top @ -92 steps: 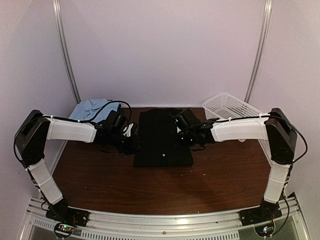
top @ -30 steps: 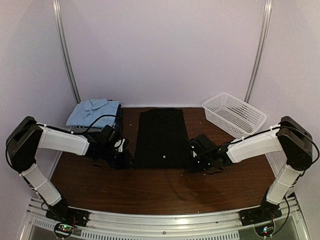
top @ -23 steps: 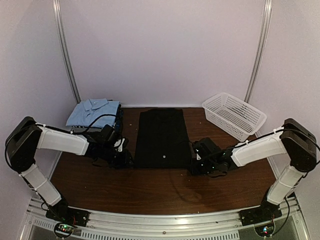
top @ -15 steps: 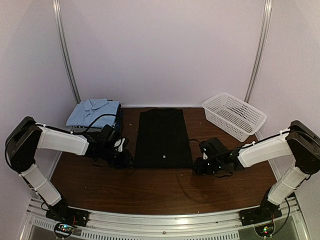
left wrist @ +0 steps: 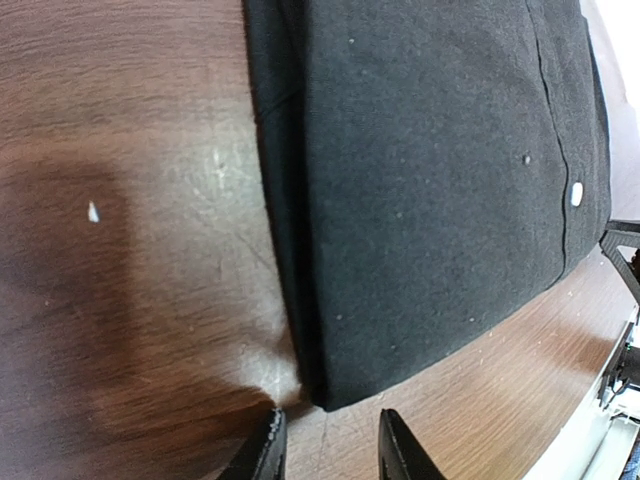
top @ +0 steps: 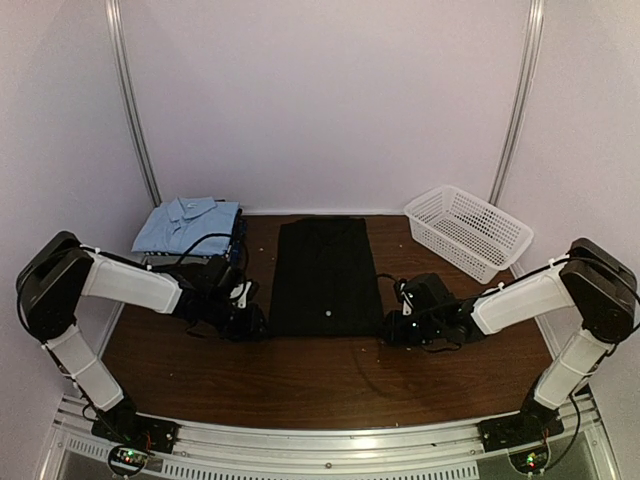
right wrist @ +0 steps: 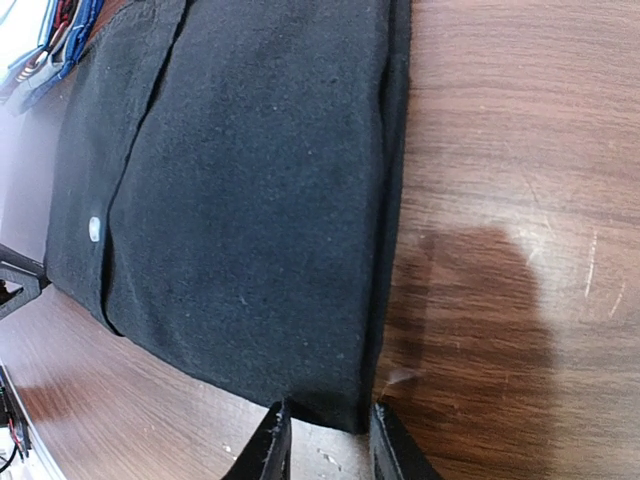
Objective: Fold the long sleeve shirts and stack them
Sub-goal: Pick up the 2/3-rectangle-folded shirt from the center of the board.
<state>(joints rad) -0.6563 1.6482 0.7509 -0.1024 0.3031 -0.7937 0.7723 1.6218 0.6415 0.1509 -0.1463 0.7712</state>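
A black long sleeve shirt (top: 325,275), folded into a long narrow rectangle, lies flat at the table's middle. A light blue collared shirt (top: 188,222) tops a folded stack at the back left. My left gripper (top: 250,322) is low at the black shirt's near left corner. In the left wrist view the black shirt (left wrist: 430,180) ends just ahead of the parted left gripper (left wrist: 330,455), which holds nothing. My right gripper (top: 392,325) is at the near right corner. There the black shirt (right wrist: 250,200) reaches in between the open right gripper's (right wrist: 328,445) tips, unclamped.
A white mesh basket (top: 467,230) stands at the back right. Bare brown table (top: 330,380) runs along the front, between the shirt and the arm bases. Pale walls close in the back and both sides.
Three seconds ago both grippers were further back along the shirt's sides; they have come down to its near corners. In the last second the right gripper shifted slightly; the left did too.
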